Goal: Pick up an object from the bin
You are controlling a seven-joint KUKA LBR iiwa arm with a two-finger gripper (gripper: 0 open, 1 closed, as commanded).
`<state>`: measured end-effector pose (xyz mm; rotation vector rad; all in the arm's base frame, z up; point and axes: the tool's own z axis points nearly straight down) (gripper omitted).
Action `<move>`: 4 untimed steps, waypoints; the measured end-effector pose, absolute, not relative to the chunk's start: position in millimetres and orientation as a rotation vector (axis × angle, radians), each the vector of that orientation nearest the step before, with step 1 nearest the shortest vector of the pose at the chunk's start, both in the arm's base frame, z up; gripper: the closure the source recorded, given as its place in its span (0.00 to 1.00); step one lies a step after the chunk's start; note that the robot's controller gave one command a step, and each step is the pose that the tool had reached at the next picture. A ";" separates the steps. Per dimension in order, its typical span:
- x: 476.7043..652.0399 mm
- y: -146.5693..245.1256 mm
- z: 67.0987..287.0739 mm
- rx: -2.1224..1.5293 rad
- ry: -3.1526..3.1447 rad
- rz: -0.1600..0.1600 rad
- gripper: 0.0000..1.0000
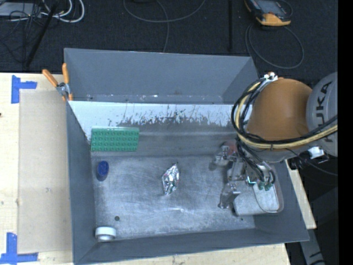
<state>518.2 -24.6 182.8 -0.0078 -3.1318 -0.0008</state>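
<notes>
I see the bin [165, 76] with most of its floor bare. The arm [326, 101] comes in at 3 o'clock, its orange cover [278, 110] ringed with cables [240, 110] and hanging over the right wall. Below it the gripper [223, 181] sits low over the floor at about 4 o'clock, fingers [220, 160] spread apart with nothing between them. A green studded plate [115, 139] lies flat at 10 o'clock against the back wall. The foil wad [170, 179] is near the bin's middle, at the gripper's 9 o'clock and apart from it; it is the nearest thing. A white cap [105, 233] rests at 7 o'clock in the corner, and a small blue piece [102, 171] lies at 9 o'clock by the left wall.
</notes>
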 end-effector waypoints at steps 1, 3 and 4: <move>560.7 47.8 96.2 -0.042 -3.137 -0.005 0.00; 560.0 76.7 74.3 0.123 -3.144 -0.001 1.00; 579.9 70.1 227.2 0.200 -3.145 0.000 1.00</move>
